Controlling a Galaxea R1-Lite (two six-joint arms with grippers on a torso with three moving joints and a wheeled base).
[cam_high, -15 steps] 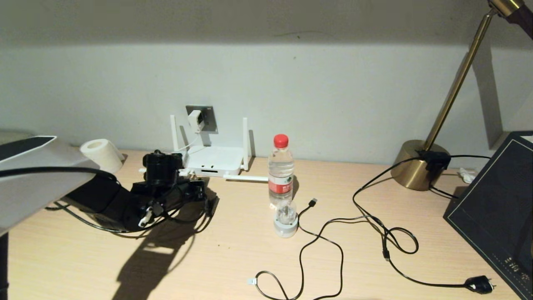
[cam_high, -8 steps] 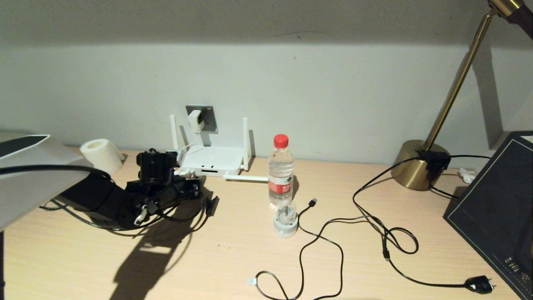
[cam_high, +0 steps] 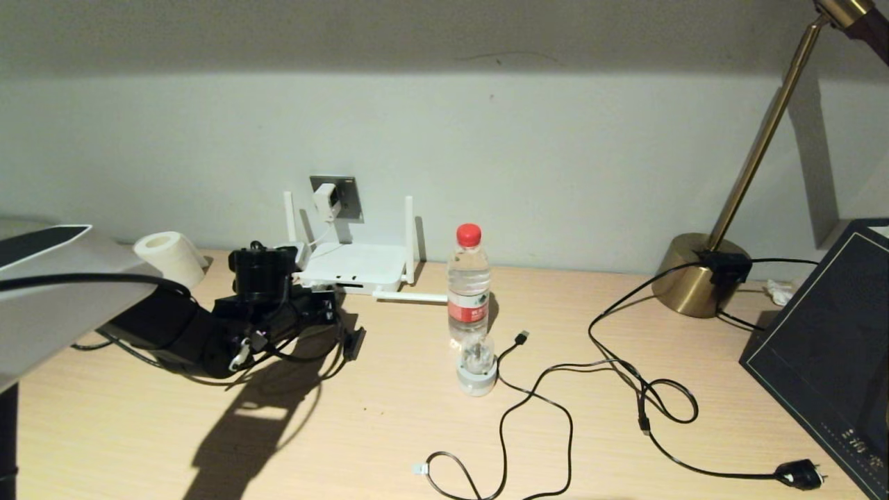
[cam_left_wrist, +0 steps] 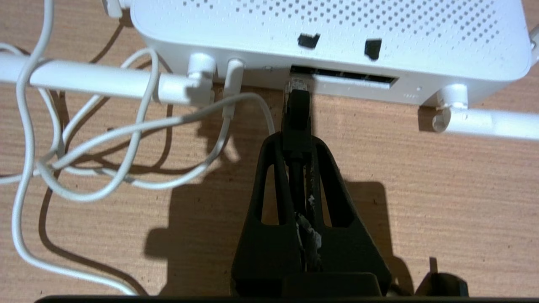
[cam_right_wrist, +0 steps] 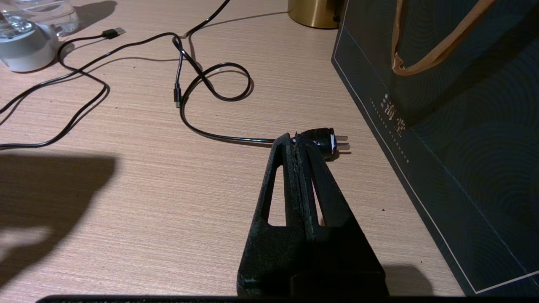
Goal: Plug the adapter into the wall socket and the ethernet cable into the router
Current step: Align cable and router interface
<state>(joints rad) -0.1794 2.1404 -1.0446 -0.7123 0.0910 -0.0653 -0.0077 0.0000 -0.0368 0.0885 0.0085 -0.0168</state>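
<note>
The white router (cam_left_wrist: 328, 25) lies against the wall under the grey wall socket (cam_high: 347, 198), and the white adapter (cam_high: 323, 201) sits in that socket. My left gripper (cam_left_wrist: 297, 141) is shut on the black boot of the ethernet cable (cam_left_wrist: 297, 109). The cable's clear connector tip sits at the mouth of the port at one end of the router's row. How deep it sits I cannot tell. In the head view the left gripper (cam_high: 316, 302) is just in front of the router (cam_high: 358, 267). My right gripper (cam_right_wrist: 297, 141) rests shut and empty low over the desk.
The adapter's white cord (cam_left_wrist: 126, 126) loops beside the router. A water bottle (cam_high: 469, 285), a small white puck (cam_high: 476, 368), a USB-tipped cable (cam_high: 522, 337), a black plug (cam_right_wrist: 322, 141), a lamp base (cam_high: 694, 274), a dark bag (cam_high: 826, 354) and a paper roll (cam_high: 170, 257) share the desk.
My left arm has shifted slightly to the left and toward the wall, keeping the ethernet cable in its grip. Nothing else has moved.
</note>
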